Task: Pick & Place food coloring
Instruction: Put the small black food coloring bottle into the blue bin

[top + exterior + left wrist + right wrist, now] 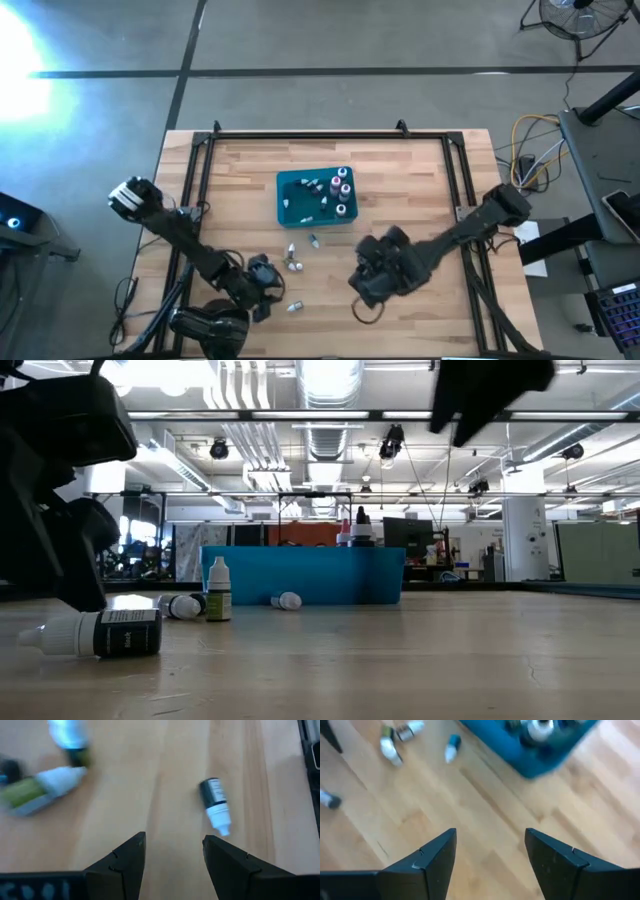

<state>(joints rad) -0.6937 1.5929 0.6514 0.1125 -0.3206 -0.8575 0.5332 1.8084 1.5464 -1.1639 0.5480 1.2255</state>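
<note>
Several tiny food coloring bottles sit in the teal bin (296, 199). A few more are loose on the wood near it: one stands upright (218, 590), three lie on their sides (182, 605) (287, 600), and a dark one with a white cap (215, 805) lies on its side by the near edge. My left gripper (175, 840) is open, low over the table, just short of that dark bottle. My right gripper (490, 832) is open and hovers above bare wood, on the near-right side of the bin (535, 745).
Black rails (330, 133) frame the table top. The bin (300, 575) stands near the table's middle. Bare wood lies to the right of the bin and between the two arms. Cables (535, 140) and equipment stand off the table's right side.
</note>
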